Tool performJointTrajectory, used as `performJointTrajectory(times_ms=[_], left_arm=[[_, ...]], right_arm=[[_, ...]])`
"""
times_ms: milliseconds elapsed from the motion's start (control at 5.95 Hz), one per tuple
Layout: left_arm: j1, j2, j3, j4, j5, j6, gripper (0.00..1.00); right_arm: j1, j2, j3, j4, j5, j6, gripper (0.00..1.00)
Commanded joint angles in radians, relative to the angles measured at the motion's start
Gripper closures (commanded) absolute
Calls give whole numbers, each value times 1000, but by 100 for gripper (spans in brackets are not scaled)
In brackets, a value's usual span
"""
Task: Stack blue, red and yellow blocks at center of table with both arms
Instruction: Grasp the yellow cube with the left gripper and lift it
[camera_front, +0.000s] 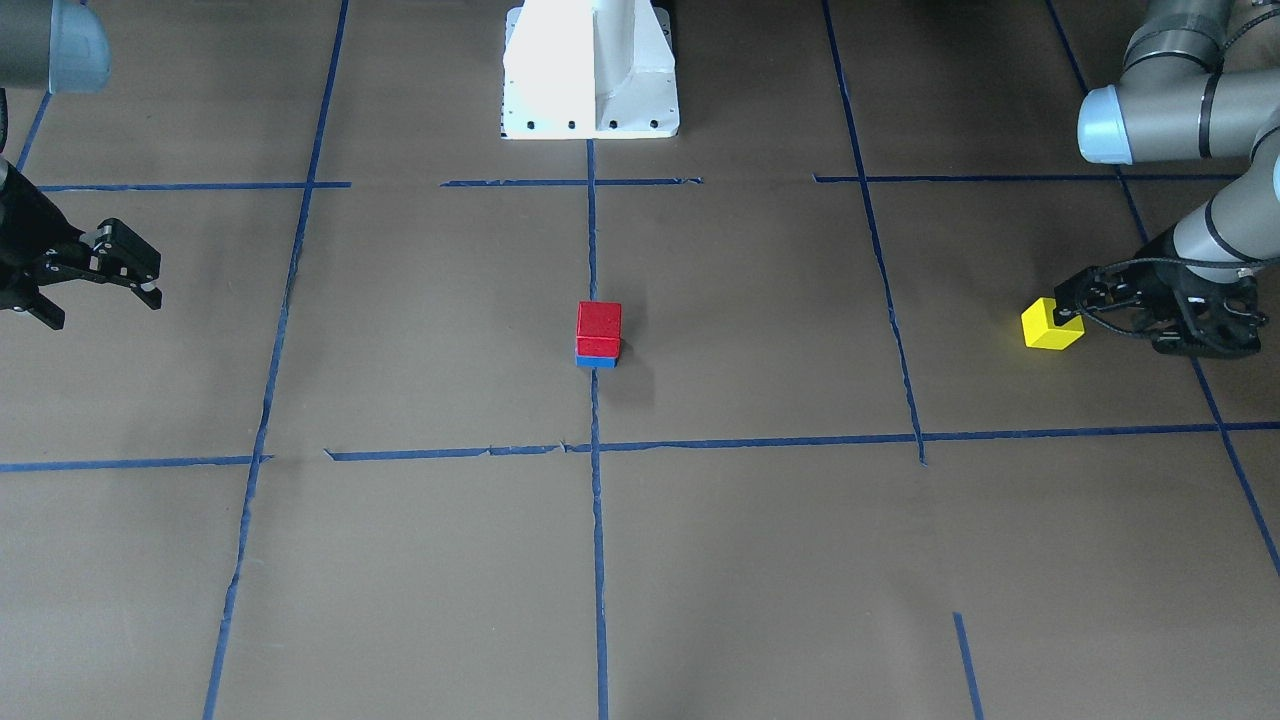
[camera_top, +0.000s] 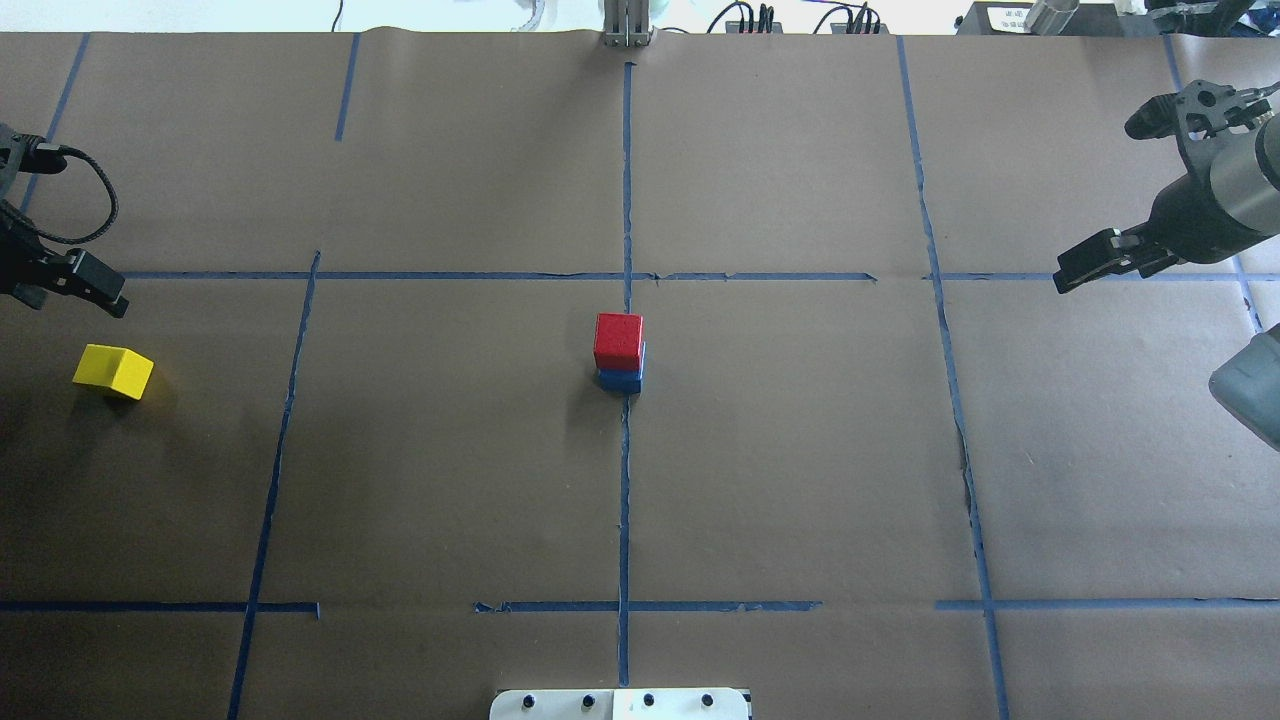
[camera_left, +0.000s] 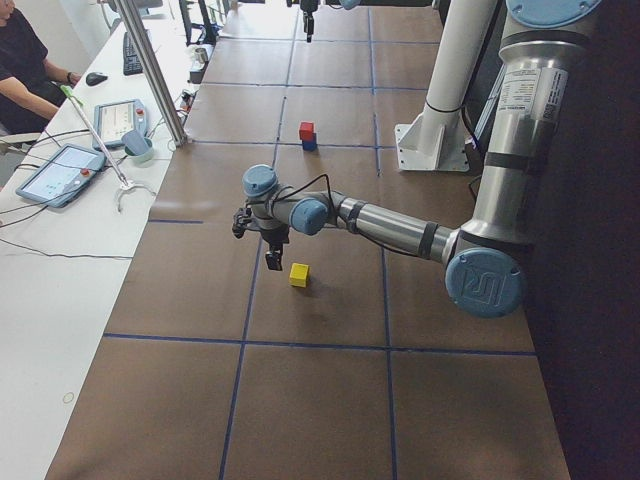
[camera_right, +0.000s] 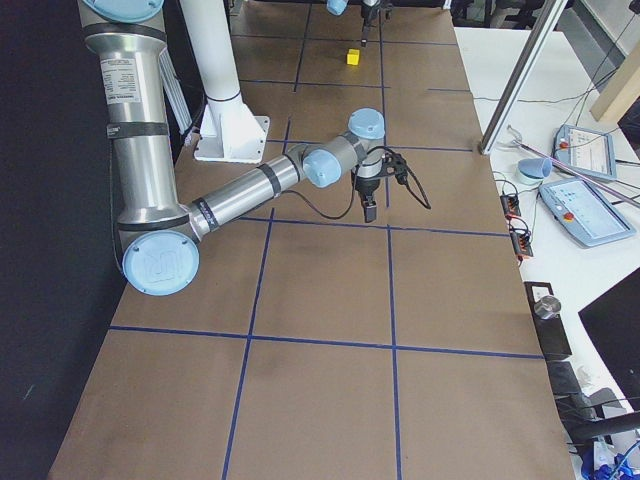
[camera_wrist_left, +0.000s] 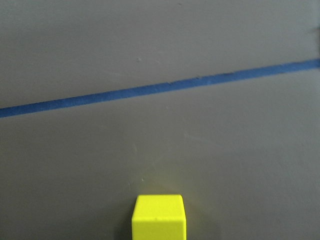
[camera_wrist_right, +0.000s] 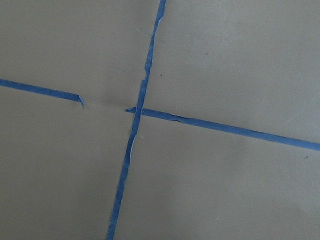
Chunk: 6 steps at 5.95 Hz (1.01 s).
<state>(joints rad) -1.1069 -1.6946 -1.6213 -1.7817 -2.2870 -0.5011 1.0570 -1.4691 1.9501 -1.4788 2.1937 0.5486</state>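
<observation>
A red block (camera_front: 598, 325) sits on a blue block (camera_front: 596, 361) at the table's centre, on the middle tape line; the stack also shows in the overhead view (camera_top: 618, 340). A yellow block (camera_top: 113, 371) lies alone on the table at the robot's far left. My left gripper (camera_top: 75, 290) hovers beside and above it, looks open and holds nothing. The left wrist view shows the yellow block (camera_wrist_left: 159, 216) at its bottom edge. My right gripper (camera_front: 105, 308) is open and empty, raised at the robot's far right.
Blue tape lines (camera_top: 625, 480) split the brown table into squares. The robot's white base (camera_front: 590, 70) stands at the middle of the near edge. Tablets and an operator (camera_left: 25, 70) are at a side table beyond the far edge.
</observation>
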Motion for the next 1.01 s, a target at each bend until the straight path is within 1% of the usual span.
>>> performJointTrajectory(times_ms=[0,336,673,841], left_arm=[[15,6,90,-125,3,-36,0],[45,9,78,-143,-2,-37,0],[108,53,83,-169,8,-36,0],[127,53,89,-168,9,-37,0]], right_arm=[[0,0,3,0,1,1,0],[0,0,4,0,1,1,0],[0,0,9,0,4,1,0],[0,-2,12,0,3,1,0]])
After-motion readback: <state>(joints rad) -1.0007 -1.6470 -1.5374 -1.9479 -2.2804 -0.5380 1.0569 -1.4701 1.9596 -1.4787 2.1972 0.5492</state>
